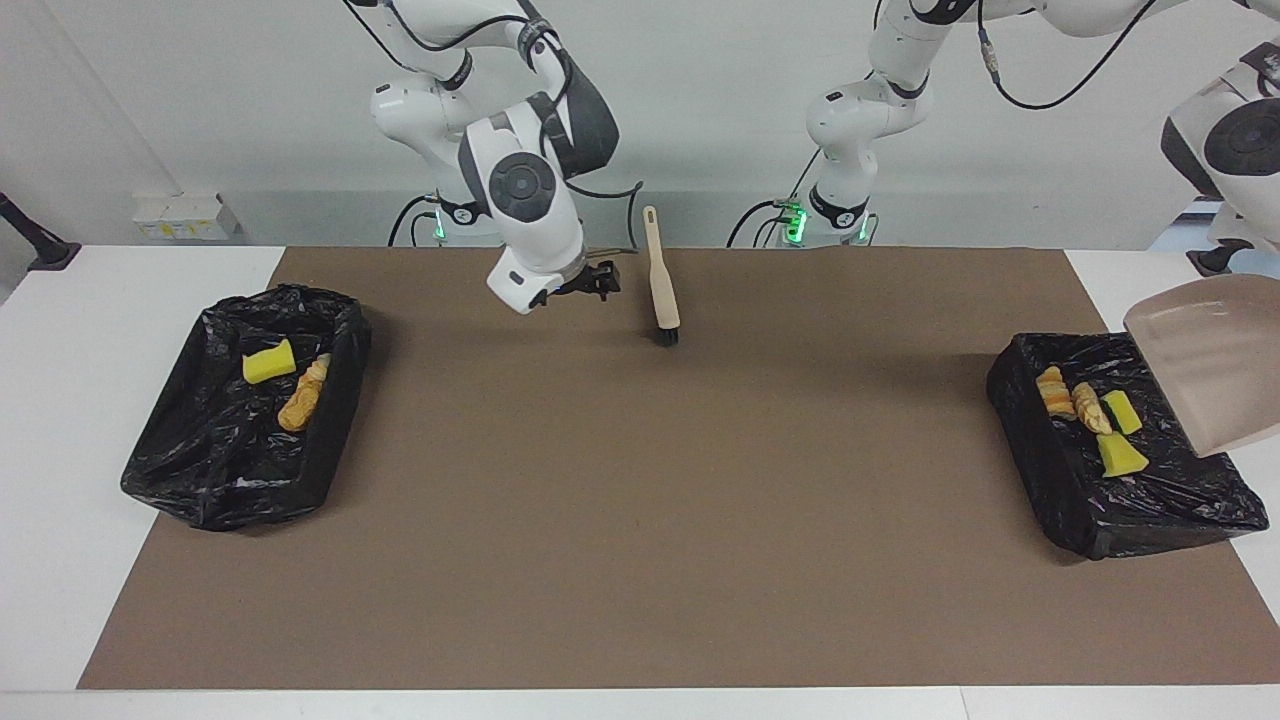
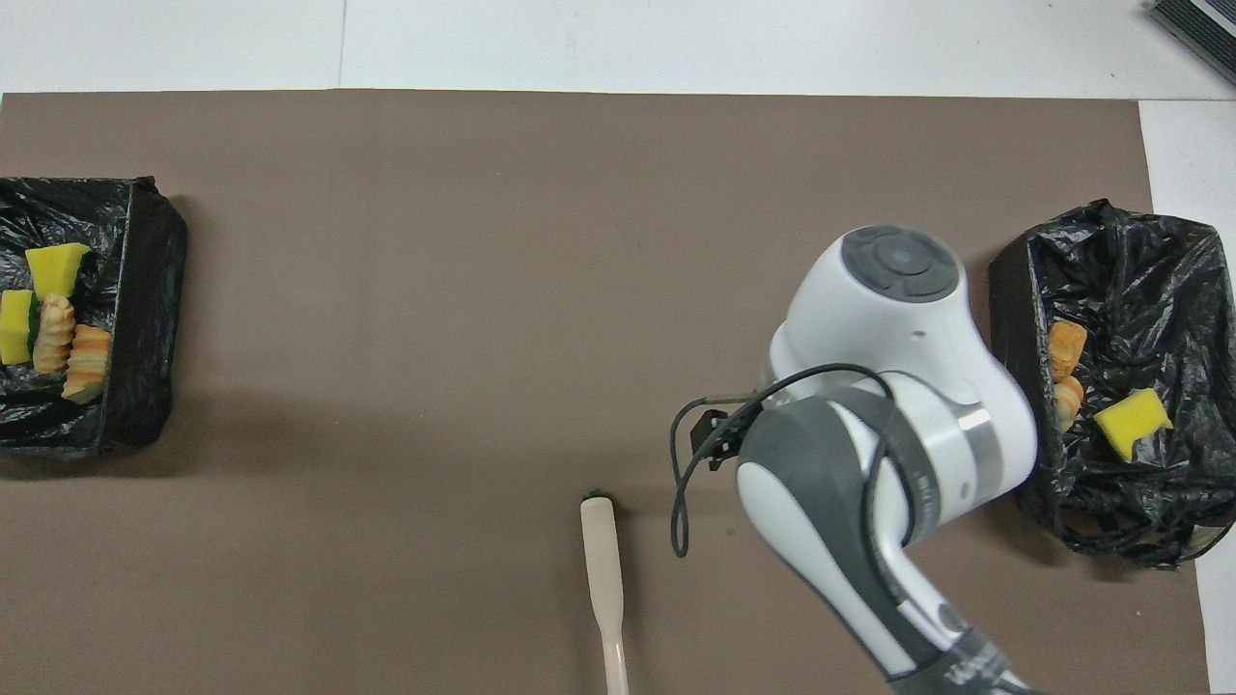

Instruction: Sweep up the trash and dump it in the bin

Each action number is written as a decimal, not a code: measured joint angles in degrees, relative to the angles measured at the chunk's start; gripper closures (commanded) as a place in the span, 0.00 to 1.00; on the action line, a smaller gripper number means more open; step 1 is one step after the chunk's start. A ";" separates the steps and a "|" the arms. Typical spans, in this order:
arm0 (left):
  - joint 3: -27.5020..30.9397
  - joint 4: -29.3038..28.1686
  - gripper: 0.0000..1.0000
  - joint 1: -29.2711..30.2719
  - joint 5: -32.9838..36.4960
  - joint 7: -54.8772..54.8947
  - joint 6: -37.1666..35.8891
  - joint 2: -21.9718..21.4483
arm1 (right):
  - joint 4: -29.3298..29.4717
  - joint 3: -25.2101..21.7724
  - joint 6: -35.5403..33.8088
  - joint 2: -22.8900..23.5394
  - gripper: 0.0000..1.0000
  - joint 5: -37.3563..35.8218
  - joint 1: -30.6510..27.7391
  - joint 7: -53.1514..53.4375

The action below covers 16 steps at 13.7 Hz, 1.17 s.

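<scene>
Trash (image 1: 1092,415): spongy chunks, ridged bread-like bits in crinkled black-lined bins (image 1: 1180,500).

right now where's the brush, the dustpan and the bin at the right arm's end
brush (image 1: 660,278): facing view, on the beige handle, above the black bristles.
dustpan (image 1: 1210,355): facing view, on its beige pan face, raised over the other bin.
bin at the right arm's end (image 1: 205,480): facing view, on its black-bagged wall.
</scene>
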 measured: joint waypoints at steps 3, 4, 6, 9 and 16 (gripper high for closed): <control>-0.26 -0.90 1.00 -7.30 -6.22 -4.61 -9.12 -0.61 | 1.59 -0.14 -0.04 -0.11 0.00 -3.57 -6.98 -6.92; -0.29 -1.17 1.00 -9.38 -9.66 -8.39 -11.56 -0.69 | 1.73 -0.17 0.04 -0.10 0.00 -4.22 -9.07 -8.74; -0.35 -2.31 1.00 -13.20 -14.98 -17.75 -15.24 -0.75 | 3.12 -0.85 0.20 -0.12 0.00 -4.81 -12.39 -10.05; -0.39 -3.90 1.00 -18.11 -25.40 -36.64 -19.43 -0.99 | 6.39 -7.82 0.17 -0.23 0.00 -4.86 -11.57 -10.44; -0.56 -7.61 1.00 -32.71 -43.57 -83.12 -18.81 0.54 | 15.93 -16.60 -7.12 -2.18 0.00 -5.41 -8.60 -10.68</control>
